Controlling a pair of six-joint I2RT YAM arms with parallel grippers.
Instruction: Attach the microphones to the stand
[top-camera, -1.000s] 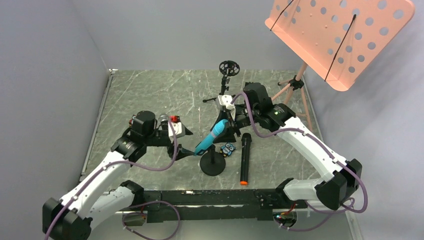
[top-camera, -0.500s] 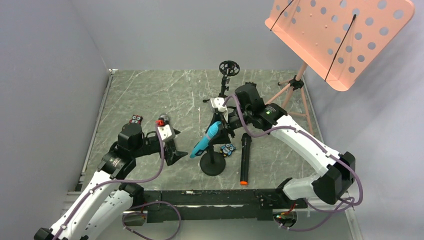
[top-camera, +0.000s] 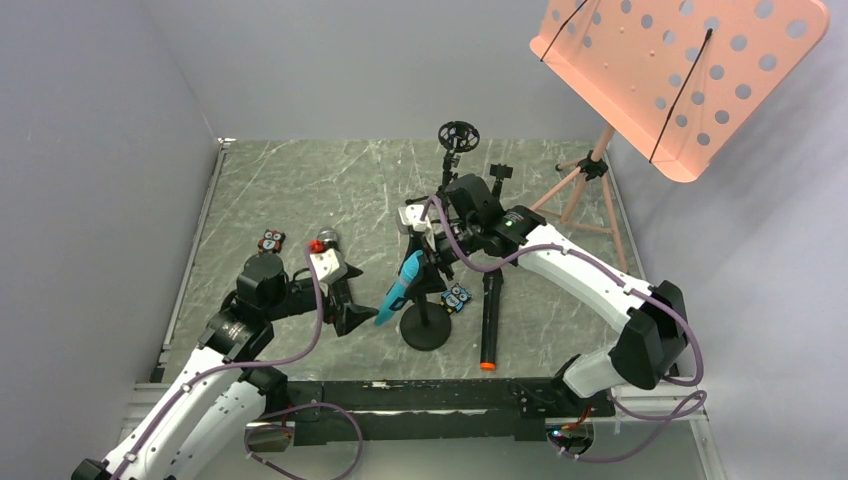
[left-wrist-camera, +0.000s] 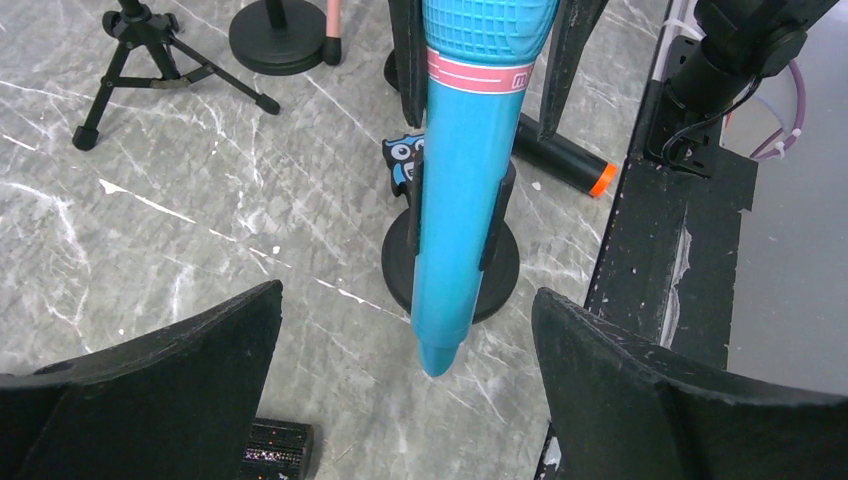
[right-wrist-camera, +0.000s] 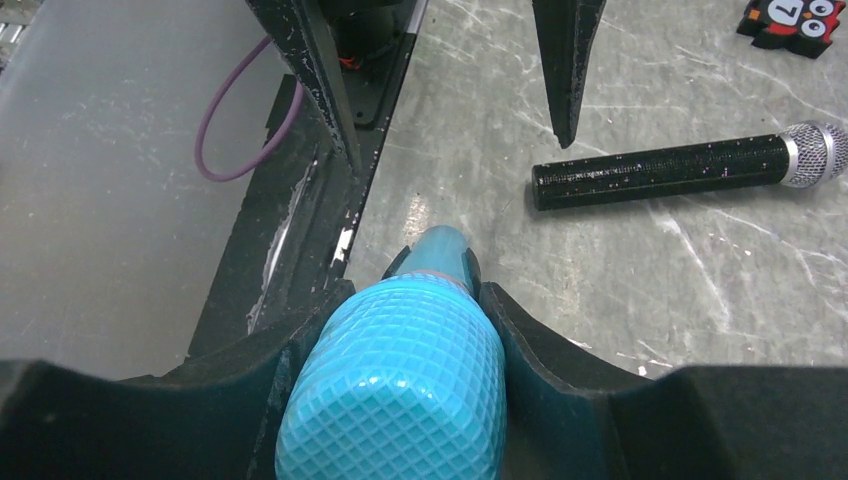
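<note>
While the right gripper (top-camera: 414, 262) is clamped on the meshed head of the light blue microphone (top-camera: 398, 290), the barrel of that microphone sits between the two black prongs of the clip on the round-base stand (top-camera: 425, 332). The left wrist view shows one prong on each side of the barrel.

- Light blue microphone: tilted, head up at the right gripper, tail pointing down toward the near-left, hanging clear of the table (top-camera: 300, 190).
- Right gripper: partly closed, fingers pressed against both sides of the head. Grip confirmed in the right wrist view.
- Left gripper (top-camera: 357, 313): jaws spread wide, holding nothing, just beside the tail of the light blue microphone and not touching it. The tail lies along the line between its fingers.
- All-black microphone (top-camera: 489, 320): lying flat on the table just to the right of the stand's base, orange ring at the near end.
- Black microphone (right-wrist-camera: 660, 168) with silver mesh head: lying flat on the table, apart from the stand, out past the right gripper's fingers.
- Blue owl figure (top-camera: 457, 296): on the table, between the stand's post and the all-black microphone — contact cannot be judged.
</note>
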